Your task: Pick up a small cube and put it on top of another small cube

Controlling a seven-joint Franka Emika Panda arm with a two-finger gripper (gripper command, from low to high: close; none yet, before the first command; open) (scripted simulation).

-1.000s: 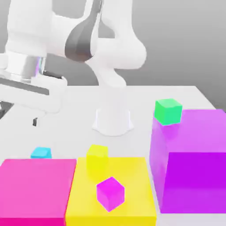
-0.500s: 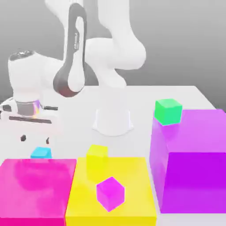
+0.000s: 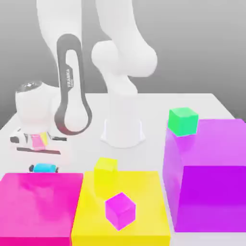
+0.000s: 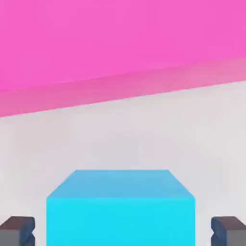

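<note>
One arm: the white Franka arm (image 3: 72, 96) bends down from the upper middle of the exterior view to the lower left, where its hand sits low over the white table (image 3: 153, 103).
Gripper: the gripper (image 3: 44, 167) is at the lower left of the exterior view, just above the pink block's far edge; its two dark fingertips (image 4: 17, 230) show at the two lower corners of the hand view.
Gripper state: the fingers stand on either side of the small cyan cube, one at each flank. In the exterior view the dark tips sit right against the cube's ends; in the hand view a thin strip of table shows between each tip and the cube, so I cannot tell whether they press on it.
Small cyan cube: the small cyan cube (image 3: 44, 167) rests on the table at the lower left of the exterior view, between the fingertips and directly under the hand; in the hand view it takes up the lower middle (image 4: 120, 206).
Big pink block: the big pink block (image 3: 41, 204) lies in the lower left corner, just beside the cyan cube.
Big yellow block: the big yellow block (image 3: 144, 192) is at the lower middle, with a small magenta cube (image 3: 120, 210) on top.
Small yellow cube: the small yellow cube (image 3: 105, 171) stands at the yellow block's far edge.
Big purple block: the big purple block (image 3: 206, 173) fills the right side; a small green cube (image 3: 183, 120) is at its upper left corner.
</note>
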